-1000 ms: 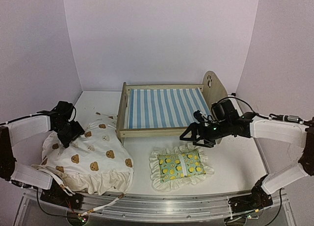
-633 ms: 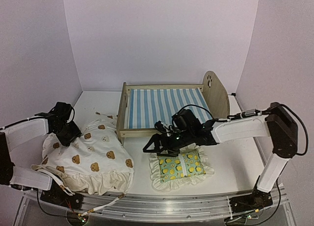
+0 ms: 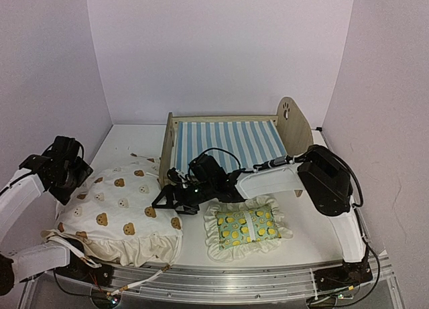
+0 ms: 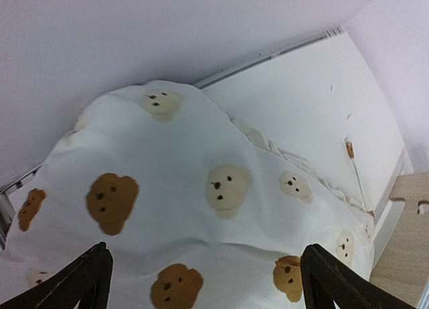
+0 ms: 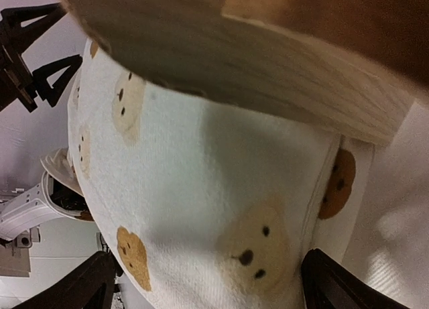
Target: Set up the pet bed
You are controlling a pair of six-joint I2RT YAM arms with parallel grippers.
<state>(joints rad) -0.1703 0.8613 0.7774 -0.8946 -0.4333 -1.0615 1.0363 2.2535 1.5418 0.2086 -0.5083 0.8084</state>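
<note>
While looking down from above, find the pet bed (image 3: 224, 145) at the back centre of the table (image 3: 322, 222), headboard (image 3: 295, 125) to the right. See the right gripper (image 3: 167, 200) low by its front left corner, fingers (image 5: 94, 282) spread wide, holding nothing, close over the bear-print cushion (image 3: 124, 208). Find the left gripper (image 3: 70, 178) above the cushion's left edge, wide apart and empty. Note the lemon-print pillow (image 3: 247, 227) beside the cushion.

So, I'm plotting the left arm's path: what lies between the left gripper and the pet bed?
The bear-print cushion lies between the left gripper and the pet bed, clearest in the top view.
</note>
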